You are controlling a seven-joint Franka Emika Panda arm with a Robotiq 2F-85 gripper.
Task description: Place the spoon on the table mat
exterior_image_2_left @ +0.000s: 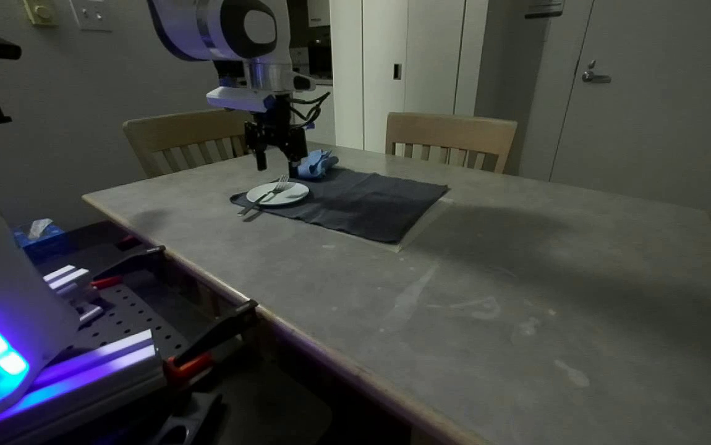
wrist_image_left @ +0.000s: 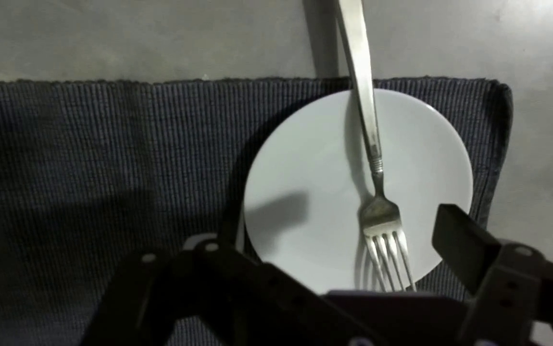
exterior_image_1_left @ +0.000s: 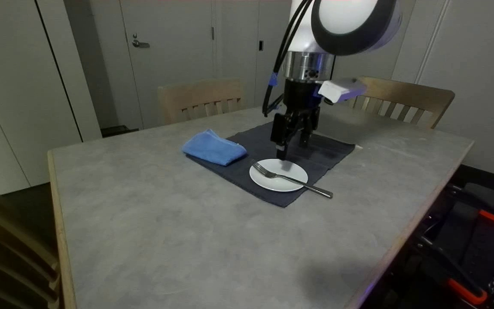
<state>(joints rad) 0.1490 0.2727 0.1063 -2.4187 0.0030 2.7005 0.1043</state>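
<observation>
No spoon shows in any view. A silvery metal fork (exterior_image_1_left: 295, 179) lies across the round white plate (exterior_image_1_left: 268, 182), its handle reaching past the edge of the dark grey-blue table mat (exterior_image_1_left: 251, 139). In the wrist view the fork (wrist_image_left: 378, 211) has its tines toward my gripper, and the plate (wrist_image_left: 305, 154) stands at one end of the mat (wrist_image_left: 113, 144). My gripper (wrist_image_left: 344, 226) is open and empty, with its fingers wide apart on either side of the tines. In both exterior views the gripper (exterior_image_1_left: 293, 149) (exterior_image_2_left: 277, 168) points down above the plate's rim.
A folded bright blue cloth (exterior_image_1_left: 214, 148) lies at the mat's edge beside the plate; it also shows in an exterior view (exterior_image_2_left: 317, 164). The grey table (exterior_image_1_left: 165, 227) surrounds the mat. Wooden chairs (exterior_image_1_left: 202, 101) (exterior_image_2_left: 451, 139) stand along the table's sides.
</observation>
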